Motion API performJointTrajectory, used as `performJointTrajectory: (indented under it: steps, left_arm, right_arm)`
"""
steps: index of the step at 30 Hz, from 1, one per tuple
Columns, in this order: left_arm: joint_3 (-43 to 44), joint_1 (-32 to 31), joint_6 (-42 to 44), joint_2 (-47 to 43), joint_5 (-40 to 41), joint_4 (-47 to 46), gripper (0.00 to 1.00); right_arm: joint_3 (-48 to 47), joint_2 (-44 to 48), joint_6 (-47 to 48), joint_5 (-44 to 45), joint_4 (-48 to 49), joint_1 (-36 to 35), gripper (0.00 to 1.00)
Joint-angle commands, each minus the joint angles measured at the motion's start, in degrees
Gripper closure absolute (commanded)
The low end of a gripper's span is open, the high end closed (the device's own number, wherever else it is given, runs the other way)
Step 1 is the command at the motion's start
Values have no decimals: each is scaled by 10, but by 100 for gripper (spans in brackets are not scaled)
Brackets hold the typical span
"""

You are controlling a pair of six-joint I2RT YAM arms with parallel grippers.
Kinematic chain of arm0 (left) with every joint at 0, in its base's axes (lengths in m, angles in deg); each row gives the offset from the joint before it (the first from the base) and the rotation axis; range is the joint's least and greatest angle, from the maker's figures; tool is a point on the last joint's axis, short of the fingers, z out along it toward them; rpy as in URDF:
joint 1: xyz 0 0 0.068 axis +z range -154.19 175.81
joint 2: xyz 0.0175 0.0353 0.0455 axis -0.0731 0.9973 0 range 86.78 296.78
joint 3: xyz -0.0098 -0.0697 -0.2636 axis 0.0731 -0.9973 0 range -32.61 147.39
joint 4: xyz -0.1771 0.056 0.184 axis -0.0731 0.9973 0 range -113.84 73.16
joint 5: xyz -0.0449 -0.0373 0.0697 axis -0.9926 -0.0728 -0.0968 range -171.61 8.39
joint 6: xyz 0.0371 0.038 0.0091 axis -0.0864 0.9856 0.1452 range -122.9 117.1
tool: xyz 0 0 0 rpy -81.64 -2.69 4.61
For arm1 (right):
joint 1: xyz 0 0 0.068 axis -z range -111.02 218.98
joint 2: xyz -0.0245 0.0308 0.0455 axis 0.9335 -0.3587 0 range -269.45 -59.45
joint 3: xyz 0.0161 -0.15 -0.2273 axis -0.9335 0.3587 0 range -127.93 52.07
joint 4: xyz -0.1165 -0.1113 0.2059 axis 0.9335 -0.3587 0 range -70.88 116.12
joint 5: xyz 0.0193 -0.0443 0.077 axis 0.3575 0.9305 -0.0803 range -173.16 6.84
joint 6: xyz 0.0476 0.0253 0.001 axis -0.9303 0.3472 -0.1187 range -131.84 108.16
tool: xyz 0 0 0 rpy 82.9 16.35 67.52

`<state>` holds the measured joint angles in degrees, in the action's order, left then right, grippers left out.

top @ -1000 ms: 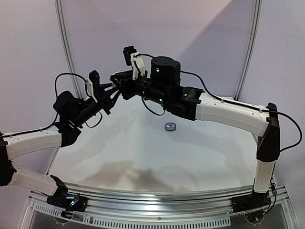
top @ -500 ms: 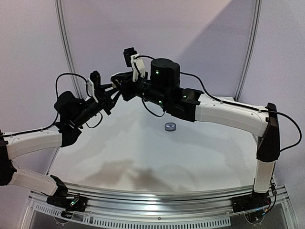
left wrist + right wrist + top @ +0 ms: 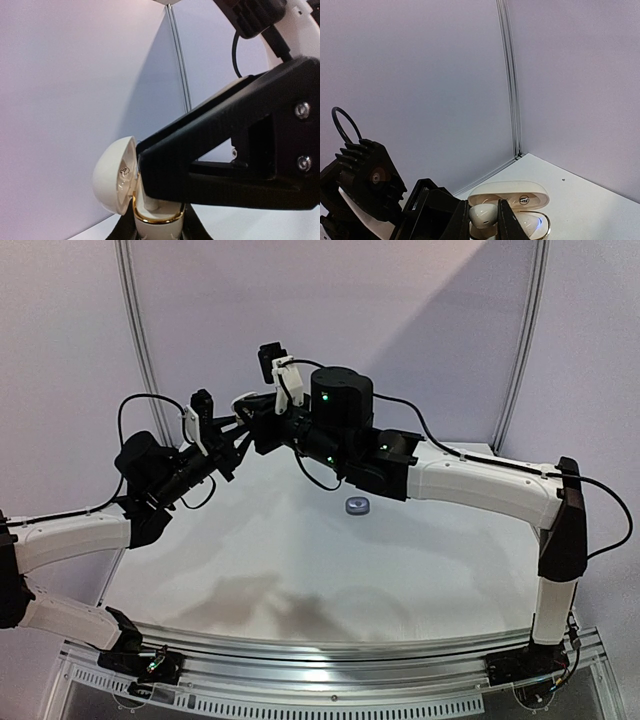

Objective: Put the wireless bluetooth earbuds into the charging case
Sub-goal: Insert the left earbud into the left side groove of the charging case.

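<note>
On the charging case (image 3: 506, 193), inside its lid, a tiny mark (image 3: 524, 200) is illegible.

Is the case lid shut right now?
No, the right wrist view shows the case with its lid swung open, and a white earbud pinched in the right pincer.

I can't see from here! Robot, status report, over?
Left gripper shut on case, lid open. Right gripper shut on earbud, just over case. Nothing between them.
</note>
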<state>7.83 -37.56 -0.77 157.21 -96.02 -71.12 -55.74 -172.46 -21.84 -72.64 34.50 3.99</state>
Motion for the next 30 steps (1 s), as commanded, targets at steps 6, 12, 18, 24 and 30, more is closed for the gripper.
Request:
performJointTrajectory:
  steps: [6, 12, 18, 24, 30]
  left_arm:
    - [10, 1, 1, -5, 11, -31, 100]
    - [10, 1, 1, -7, 11, -30, 100]
    - [11, 1, -4, -5, 1, -30, 100]
    - [10, 1, 15, -6, -44, -22, 100]
    - [8, 1, 46, -9, -30, -23, 100]
  right_arm:
    - [-7, -33, 17, -1, -59, -9, 81]
    - [-8, -34, 14, 2, -65, -9, 78]
    - [-11, -31, 23, 15, -64, -8, 78]
    - [-47, -39, 27, 20, -69, -9, 79]
    - [-50, -43, 26, 22, -97, -9, 80]
